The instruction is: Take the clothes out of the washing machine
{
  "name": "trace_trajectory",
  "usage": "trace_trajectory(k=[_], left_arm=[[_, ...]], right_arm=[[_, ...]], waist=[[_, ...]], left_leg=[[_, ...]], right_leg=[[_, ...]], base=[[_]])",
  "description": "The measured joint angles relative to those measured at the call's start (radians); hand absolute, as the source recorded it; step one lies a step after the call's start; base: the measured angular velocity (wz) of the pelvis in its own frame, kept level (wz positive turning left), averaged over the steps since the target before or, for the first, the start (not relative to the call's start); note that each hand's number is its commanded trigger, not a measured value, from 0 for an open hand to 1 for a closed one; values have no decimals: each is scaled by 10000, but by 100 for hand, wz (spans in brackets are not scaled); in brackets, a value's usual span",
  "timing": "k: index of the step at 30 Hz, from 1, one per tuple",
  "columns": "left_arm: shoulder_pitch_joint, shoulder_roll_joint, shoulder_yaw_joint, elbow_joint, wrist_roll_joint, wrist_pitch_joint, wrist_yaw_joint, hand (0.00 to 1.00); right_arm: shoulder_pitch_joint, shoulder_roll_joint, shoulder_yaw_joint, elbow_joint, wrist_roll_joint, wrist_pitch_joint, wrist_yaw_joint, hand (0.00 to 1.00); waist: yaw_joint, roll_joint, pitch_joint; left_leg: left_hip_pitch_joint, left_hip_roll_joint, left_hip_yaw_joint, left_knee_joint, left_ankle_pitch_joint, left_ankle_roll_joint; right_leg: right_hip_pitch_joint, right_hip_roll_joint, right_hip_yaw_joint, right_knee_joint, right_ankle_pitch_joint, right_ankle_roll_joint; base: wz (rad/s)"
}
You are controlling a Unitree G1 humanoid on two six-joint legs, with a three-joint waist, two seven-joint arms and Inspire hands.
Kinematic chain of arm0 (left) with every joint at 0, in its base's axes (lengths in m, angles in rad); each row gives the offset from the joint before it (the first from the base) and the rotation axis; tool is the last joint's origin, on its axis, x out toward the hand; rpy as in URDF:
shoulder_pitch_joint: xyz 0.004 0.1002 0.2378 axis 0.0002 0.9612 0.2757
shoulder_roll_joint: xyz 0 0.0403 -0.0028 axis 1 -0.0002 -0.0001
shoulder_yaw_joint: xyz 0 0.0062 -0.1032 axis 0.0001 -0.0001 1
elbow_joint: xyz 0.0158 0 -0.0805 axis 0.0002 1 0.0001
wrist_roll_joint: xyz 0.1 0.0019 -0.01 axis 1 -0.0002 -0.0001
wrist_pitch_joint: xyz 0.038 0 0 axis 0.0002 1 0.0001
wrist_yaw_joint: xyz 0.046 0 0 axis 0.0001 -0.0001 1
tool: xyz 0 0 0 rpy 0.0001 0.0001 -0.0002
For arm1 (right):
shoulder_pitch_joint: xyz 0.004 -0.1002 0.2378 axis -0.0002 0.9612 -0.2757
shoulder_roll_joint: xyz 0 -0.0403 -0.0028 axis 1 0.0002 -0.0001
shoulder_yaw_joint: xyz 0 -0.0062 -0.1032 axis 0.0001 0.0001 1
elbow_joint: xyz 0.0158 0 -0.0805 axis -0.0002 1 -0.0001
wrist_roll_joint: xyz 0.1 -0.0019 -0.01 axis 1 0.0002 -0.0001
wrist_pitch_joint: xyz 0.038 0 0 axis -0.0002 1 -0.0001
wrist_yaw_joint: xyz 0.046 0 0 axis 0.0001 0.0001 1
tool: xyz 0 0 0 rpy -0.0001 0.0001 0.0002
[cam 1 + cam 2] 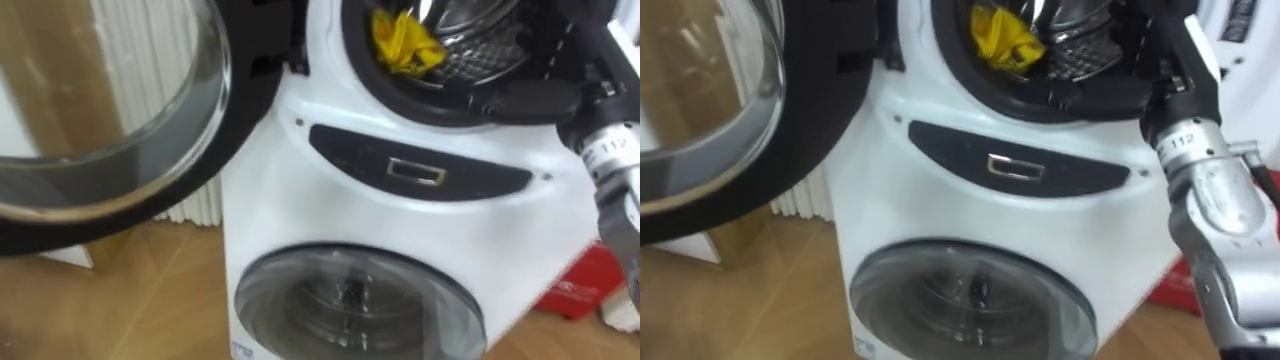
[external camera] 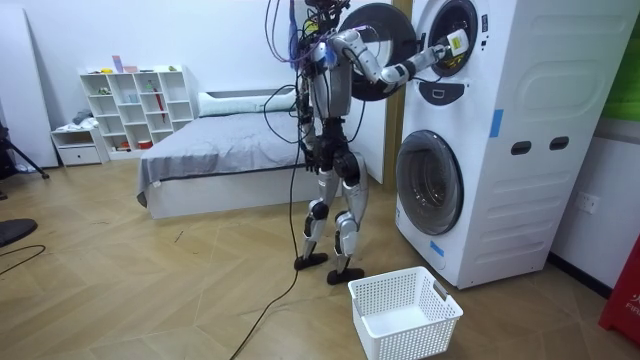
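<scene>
White lattice plastic basket (image 2: 405,312) sits on the wooden floor nearest the room camera, well below the upper drum's mouth (image 1: 470,100), my landmark throughout. The robot stands upright before the tall white stacked washing machine (image 1: 290,200), its right arm up at that mouth. Well below the mouth is a closed round glass door (image 1: 355,300). Directly under the mouth is a dark oval panel with a small silver-framed window (image 1: 420,170). Left of the mouth hangs the swung-open, black-rimmed glass door (image 1: 120,120).

At the mouth's right side is the right hand (image 2: 437,52), with the forearm climbing to it from below and right of the mouth. It is spread open, and it has hold of nothing.

Deepest, inside the mouth at its left side, lies the crumpled yellow cloth (image 1: 405,42), just behind the lip and against the steel drum wall. It is bunched with no clear long axis, perhaps a little taller than wide. The cloth therefore lies leftward across the mouth from where the arm enters, and in the eye views it is apart from the wrist. I judge the right hand the nearer one, and the coming move a short reach leftward and slightly inward to close on the bunch
</scene>
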Motion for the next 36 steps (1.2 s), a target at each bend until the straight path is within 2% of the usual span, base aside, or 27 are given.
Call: trace_trajectory(k=[3,6,9,16,20,22,24,27,28,30,33,36], left_arm=[[26,38,-45,29,1,105,0,0],[15,43,-46,34,75,209,-5,0],[-28,57,-60,75,89,290,-5,0],[-166,58,-52,114,366,380,-320,0],[-278,109,-52,116,364,425,-396,0],[-271,121,-48,116,372,449,-397,0],[-235,107,-31,77,374,526,-413,0],[-212,67,7,37,354,645,-414,0],[-229,50,6,1,354,657,-414,0],[-144,22,1,-72,360,682,-413,0],[102,26,29,-298,368,708,-410,0],[198,-19,183,-370,365,747,-409,0]], right_arm=[[-224,-157,460,388,-609,1,62,0],[-454,-205,633,1013,-1257,60,287,0],[-811,-206,1029,1212,-1444,336,455,0],[-1249,-204,1727,1173,-2208,436,921,0],[-1435,-171,2118,1174,-2492,445,895,0],[-1436,-172,2104,1176,-2562,447,806,0],[-1441,-227,2020,1210,-2531,452,808,0],[-1510,-365,1960,1849,-2537,489,829,0],[-1516,-427,1861,2062,-2536,619,854,0],[-1736,-614,1790,2855,-2000,654,927,0],[-2058,-639,1510,3529,-1585,673,926,0],[-2449,-834,1105,4431,-746,667,941,0]], waist=[[-56,-65,-11],[23,-158,-58],[89,-253,-51],[757,-410,-49],[998,-511,14],[963,-547,15],[754,-576,-3],[733,-557,8],[727,-560,6],[669,-530,24],[460,-505,19],[263,-445,-23]], left_leg=[[6,-1,-29,2,1,-1],[40,-41,-98,11,31,-12],[59,-92,-161,-72,171,-17],[22,-95,-263,-101,219,-61],[-3,-96,-286,-94,220,-58],[-43,-102,-352,-97,220,-58],[-105,-104,-439,-70,221,-58],[31,-96,-445,-61,221,-57],[31,-95,-446,-61,221,-57],[25,-102,-458,-49,221,-57],[-16,-108,-540,-42,220,-57],[-72,-130,-687,-32,222,-54]], right_leg=[[13,-13,-50,7,-1,-4],[61,-52,-104,26,1,-7],[66,-118,-172,35,17,-32],[44,-125,-194,31,31,-62],[43,-133,-214,7,31,-61],[42,-147,-261,-26,31,-60],[60,-163,-352,-93,33,-55],[245,-162,-398,-157,32,-49],[253,-171,-443,-161,27,-45],[264,-184,-455,-163,26,-44],[263,-199,-518,-173,26,-43],[264,-244,-664,-174,16,-31]], base=[[1],[7],[8],[3],[1],[8],[11],[7],[7],[5],[8],[15]])
